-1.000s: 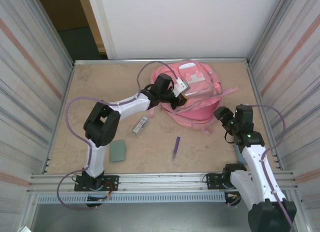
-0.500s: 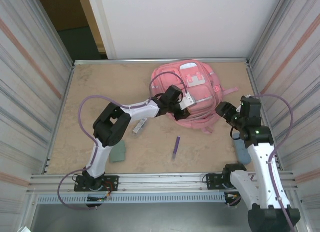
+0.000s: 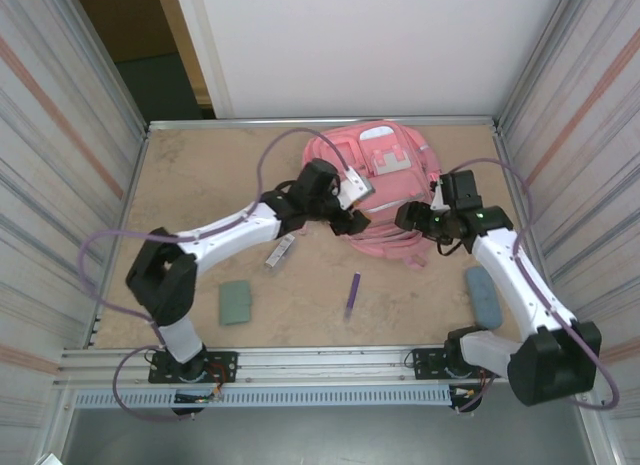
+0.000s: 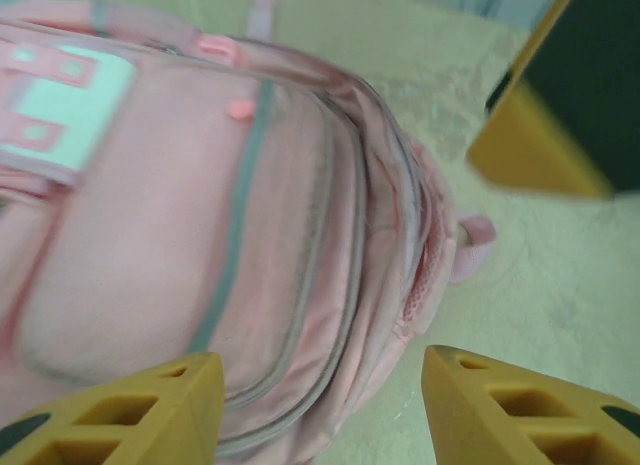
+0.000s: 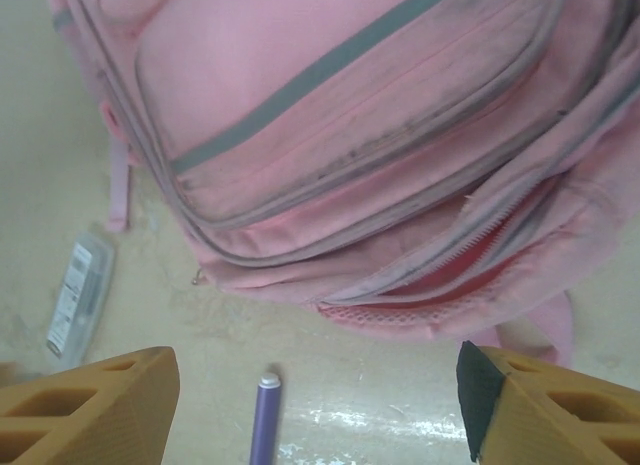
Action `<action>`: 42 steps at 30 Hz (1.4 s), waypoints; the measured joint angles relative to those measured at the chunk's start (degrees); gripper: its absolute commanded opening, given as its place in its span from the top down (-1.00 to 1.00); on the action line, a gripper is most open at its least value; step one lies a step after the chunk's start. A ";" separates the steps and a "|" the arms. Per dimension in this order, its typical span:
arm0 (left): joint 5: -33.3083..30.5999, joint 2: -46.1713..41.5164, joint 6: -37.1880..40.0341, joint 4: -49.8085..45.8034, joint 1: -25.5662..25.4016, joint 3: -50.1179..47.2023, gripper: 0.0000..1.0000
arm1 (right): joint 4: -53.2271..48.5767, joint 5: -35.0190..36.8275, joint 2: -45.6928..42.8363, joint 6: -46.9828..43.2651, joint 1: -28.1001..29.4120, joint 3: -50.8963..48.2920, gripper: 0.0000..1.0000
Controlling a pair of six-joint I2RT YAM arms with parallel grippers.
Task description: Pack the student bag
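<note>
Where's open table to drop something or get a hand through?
Widest bare patch: far-left table, between the left wall and the backpack. A smaller one lies between the pen and the blue case. Crowded along the backpack's near edge, where the left gripper and right gripper hover open.

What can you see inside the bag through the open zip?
The parted zip on the bag shows only darker pink lining. Fabric covers the rest, so whether anything is inside cannot be told.
</note>
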 measured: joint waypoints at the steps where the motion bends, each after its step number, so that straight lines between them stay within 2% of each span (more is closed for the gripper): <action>1: -0.44 -1.66 -1.84 -0.02 1.16 -0.76 -0.24 | 0.04 -0.11 2.21 -0.31 0.63 0.57 -0.45; 3: -1.44 -3.58 -5.27 -0.09 3.61 -1.99 -0.36 | 0.28 -0.15 6.43 -0.90 1.70 2.05 -0.44; 6: -3.93 -3.58 -11.65 -1.05 7.93 -2.80 -0.43 | 1.49 -0.13 12.87 -1.55 3.32 5.09 -0.42; 11: -4.33 1.40 -24.15 -4.02 15.67 -2.25 -0.49 | 4.50 0.15 22.84 -2.82 5.07 10.38 -0.38; 14: -3.67 5.66 -29.83 -5.16 18.67 -1.44 -0.53 | 6.36 0.20 27.67 -3.72 5.62 11.89 -0.34; 20: -3.28 9.79 -35.93 -5.79 19.39 -0.87 -0.54 | 10.82 0.07 34.99 -3.91 5.68 11.89 -0.27; 31: 0.46 18.32 -41.46 -2.82 22.99 5.77 -0.55 | 20.63 -0.04 35.69 -3.93 5.99 9.14 -0.25; 37: 2.67 24.33 -42.60 -2.62 23.50 13.05 -0.53 | 23.28 -0.39 35.23 -4.09 5.99 7.91 -0.25; 39: 3.80 26.25 -43.04 -2.32 23.50 15.54 -0.48 | 23.63 -0.59 35.01 -4.35 5.99 7.56 -0.25; 42: 5.53 29.77 -44.39 -1.81 23.50 19.47 -0.32 | 24.13 -1.22 34.60 -5.03 5.92 6.99 -0.24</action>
